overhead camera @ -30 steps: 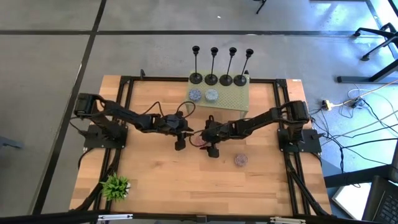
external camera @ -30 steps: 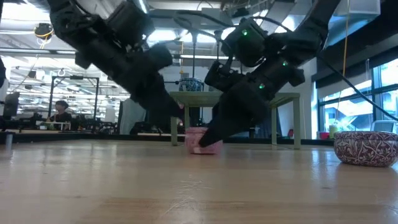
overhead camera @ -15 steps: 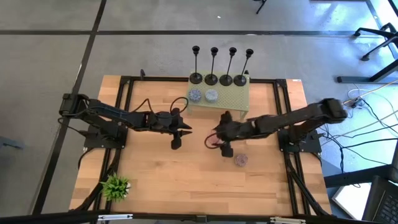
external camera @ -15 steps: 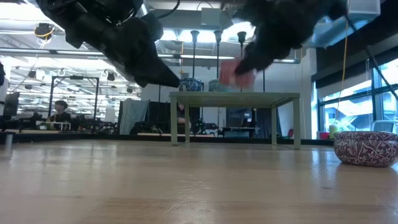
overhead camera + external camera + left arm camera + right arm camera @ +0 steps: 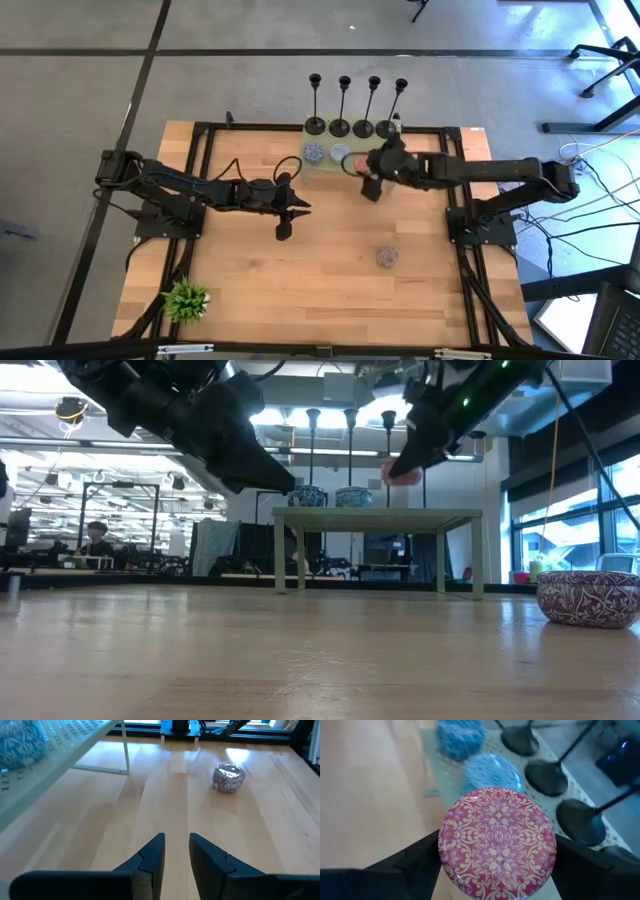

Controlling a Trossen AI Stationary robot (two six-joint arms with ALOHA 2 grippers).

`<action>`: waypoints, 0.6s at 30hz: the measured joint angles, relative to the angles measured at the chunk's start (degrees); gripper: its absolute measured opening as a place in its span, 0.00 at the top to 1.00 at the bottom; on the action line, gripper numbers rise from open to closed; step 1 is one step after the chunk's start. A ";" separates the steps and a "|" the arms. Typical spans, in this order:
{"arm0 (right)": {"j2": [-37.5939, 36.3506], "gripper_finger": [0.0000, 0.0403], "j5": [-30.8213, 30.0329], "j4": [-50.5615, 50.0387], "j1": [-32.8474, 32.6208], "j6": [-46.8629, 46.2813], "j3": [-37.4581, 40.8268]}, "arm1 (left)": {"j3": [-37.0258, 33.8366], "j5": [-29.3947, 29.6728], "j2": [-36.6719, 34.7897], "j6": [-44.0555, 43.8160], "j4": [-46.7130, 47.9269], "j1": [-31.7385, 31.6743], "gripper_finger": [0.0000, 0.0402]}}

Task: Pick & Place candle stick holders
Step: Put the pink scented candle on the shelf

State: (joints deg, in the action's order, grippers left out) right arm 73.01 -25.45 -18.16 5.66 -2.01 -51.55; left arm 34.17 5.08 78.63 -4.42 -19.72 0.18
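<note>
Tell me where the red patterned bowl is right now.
The red bowl is held in the right gripper, raised above the small green table, beside the two blue bowls and in front of the candle stick holders.

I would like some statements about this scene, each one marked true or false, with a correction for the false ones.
1. The right claw holds a round red patterned bowl above the pale green perforated stand. True.
2. The four black candle stick holders lie toppled on the wooden table. False: they stand upright in a row on the stand.
3. The left claw holds nothing. True.
4. Two blue patterned bowls sit on the stand. True.
5. The small green plant is on the stand. False: it stands on the table, at a corner on the left arm's side.
</note>
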 joint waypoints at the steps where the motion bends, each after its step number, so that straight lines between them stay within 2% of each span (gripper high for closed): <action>1: 0.33 0.22 1.30 -0.06 1.54 0.46 0.00 | 0.00 0.03 0.00 0.58 -0.13 -0.01 0.79; 5: 1.43 0.22 6.81 0.68 5.67 1.81 0.02 | 0.00 0.11 0.00 3.20 -0.30 -0.04 0.79; 15: 3.11 0.22 6.90 4.85 9.20 7.24 0.00 | 0.00 0.87 0.00 3.28 -0.61 -0.06 0.79; 18: 3.17 0.22 11.13 4.55 10.77 7.35 0.02 | 0.00 0.87 0.00 3.25 -0.68 -0.06 0.79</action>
State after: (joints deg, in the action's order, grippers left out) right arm 76.18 -14.31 -13.61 16.42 5.33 -51.53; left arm 34.17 5.96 78.63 -1.17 -20.40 0.12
